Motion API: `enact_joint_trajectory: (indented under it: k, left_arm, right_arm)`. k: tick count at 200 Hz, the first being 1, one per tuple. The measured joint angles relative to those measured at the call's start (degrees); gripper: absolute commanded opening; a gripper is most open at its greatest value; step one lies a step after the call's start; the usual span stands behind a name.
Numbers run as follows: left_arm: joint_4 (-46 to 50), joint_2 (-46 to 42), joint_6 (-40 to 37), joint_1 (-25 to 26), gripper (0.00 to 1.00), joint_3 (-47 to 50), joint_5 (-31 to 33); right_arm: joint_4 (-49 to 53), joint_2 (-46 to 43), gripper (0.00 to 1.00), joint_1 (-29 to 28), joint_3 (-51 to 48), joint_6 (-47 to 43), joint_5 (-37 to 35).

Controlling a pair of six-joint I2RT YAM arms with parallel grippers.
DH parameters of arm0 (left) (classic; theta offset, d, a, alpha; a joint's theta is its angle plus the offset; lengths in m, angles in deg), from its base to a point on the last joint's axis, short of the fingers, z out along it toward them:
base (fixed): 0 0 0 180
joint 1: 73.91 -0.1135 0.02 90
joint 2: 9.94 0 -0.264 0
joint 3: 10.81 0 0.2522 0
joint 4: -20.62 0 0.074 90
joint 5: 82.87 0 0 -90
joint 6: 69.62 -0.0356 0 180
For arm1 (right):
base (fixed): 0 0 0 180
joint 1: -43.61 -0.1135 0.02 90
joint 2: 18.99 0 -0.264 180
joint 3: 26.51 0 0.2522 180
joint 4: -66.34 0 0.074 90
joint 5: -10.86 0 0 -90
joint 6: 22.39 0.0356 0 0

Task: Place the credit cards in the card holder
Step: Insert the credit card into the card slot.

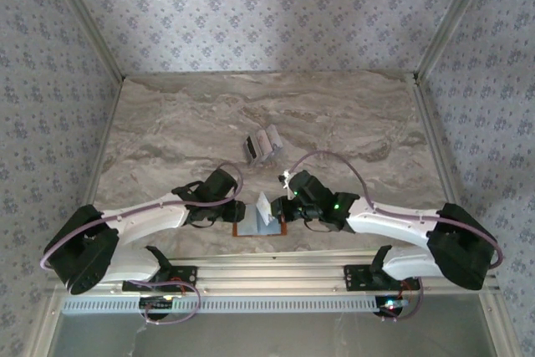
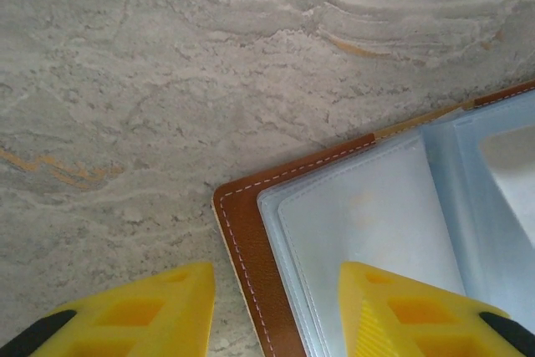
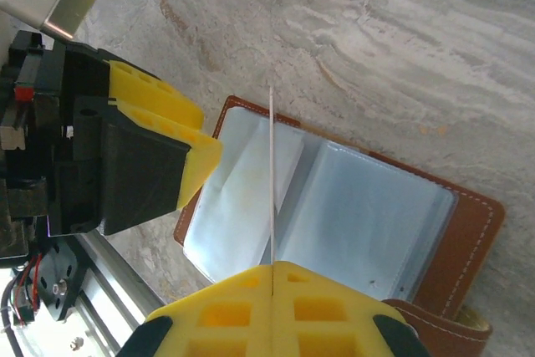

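Pinching a white card (image 3: 272,177) upright over the unfolded wallet (image 3: 468,227), the right gripper (image 3: 273,267) is clamped; the left gripper (image 2: 274,280) straddles its corner, jaws apart

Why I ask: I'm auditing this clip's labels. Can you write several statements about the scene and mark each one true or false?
1. The card holder lies open on the table. True.
2. The right tool is shut on a thin white card, held on edge above the holder. True.
3. The left tool is clamped shut on a card. False: its jaws stand open, one finger over the holder's clear pocket page and the other over the table.
4. Every card is inside the holder. False: a cluster of cards lies farther back on the table.
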Motion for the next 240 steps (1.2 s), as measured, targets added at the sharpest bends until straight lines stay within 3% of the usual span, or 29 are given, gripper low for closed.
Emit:
enact_joint_trajectory:
  k: [120, 240]
  left_arm:
    - [-2.0, -1.5, 0.2, 0.0, 0.43, 0.0, 0.0]
    - [-3.8, 3.0, 0.2, 1.2, 0.41, -0.2, -0.4]
  right_arm:
    - [-9.5, 3.5, 0.00, 3.0, -6.4, 7.9, 8.9]
    - [-14.0, 3.0, 0.00, 7.3, -11.4, 10.8, 11.0]
